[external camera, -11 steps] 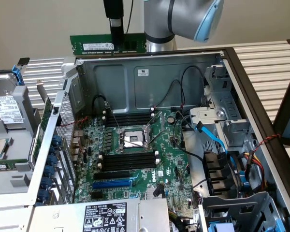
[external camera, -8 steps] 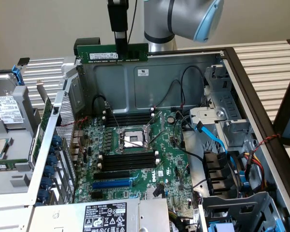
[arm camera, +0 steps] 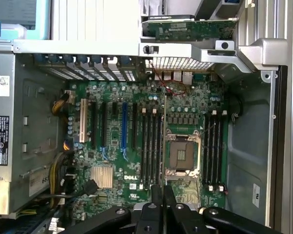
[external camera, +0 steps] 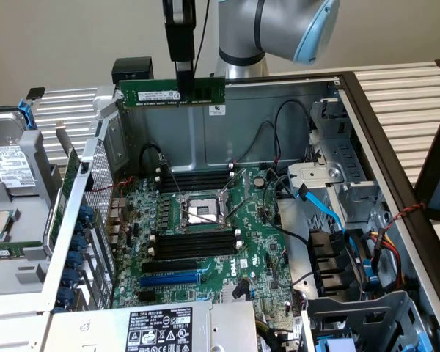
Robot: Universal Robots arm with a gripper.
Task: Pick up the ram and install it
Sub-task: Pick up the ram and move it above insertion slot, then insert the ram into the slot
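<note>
Your hand [external camera: 183,79] is clamped on the ram [external camera: 209,92], green stick, white label [external camera: 158,96]. The motherboard [external camera: 258,243] reads DELL at 5 o'clock of the square socket [external camera: 198,213].

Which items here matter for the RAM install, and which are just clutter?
Job: ram, gripped in the hand; memory slots beside the CPU socket.
Lying about: blue expansion slot; power supply; hard drive; blue cable.

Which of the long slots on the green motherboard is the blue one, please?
The single blue expansion slot, near the labelled grey power supply; the memory slots flanking the silver processor socket are black.
</note>
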